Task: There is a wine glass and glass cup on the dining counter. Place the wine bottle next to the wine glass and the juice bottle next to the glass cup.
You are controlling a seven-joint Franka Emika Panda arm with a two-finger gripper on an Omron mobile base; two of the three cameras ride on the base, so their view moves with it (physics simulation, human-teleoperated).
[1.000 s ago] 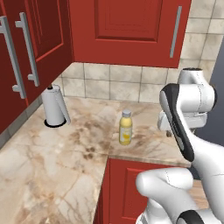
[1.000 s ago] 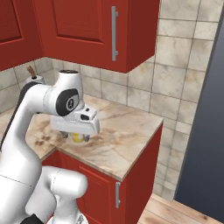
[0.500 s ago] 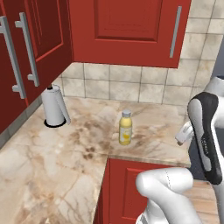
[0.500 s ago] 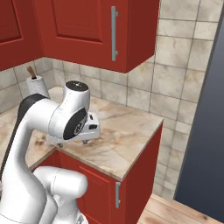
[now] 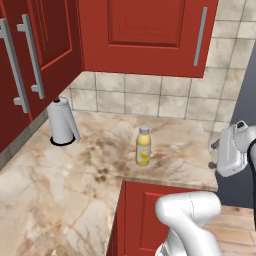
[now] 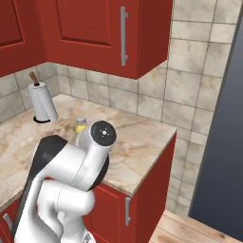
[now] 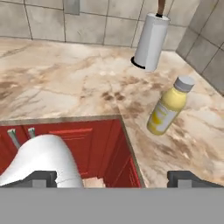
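One juice bottle point(image 5: 143, 146) stood upright on the marbled counter point(image 5: 60, 175), near its front edge: stubby, pale yellow, grey-capped. One paper towel roll point(image 5: 62, 120) stood well apart by the tiled wall. The pincer point(image 7: 112, 178) hung off the counter, fingers spread wide, holding nothing.

The juice bottle point(image 5: 143, 146) holds pale yellow liquid under a grey-white cap, and the surface point(image 5: 60, 185) it stands on is beige stone veined with brown blotches. The paper towel roll point(image 5: 62, 120) is white on a dark base. Cabinets point(image 5: 145, 35) are deep red with grey metal handles, and the wall tiles point(image 5: 145, 97) are mottled beige.
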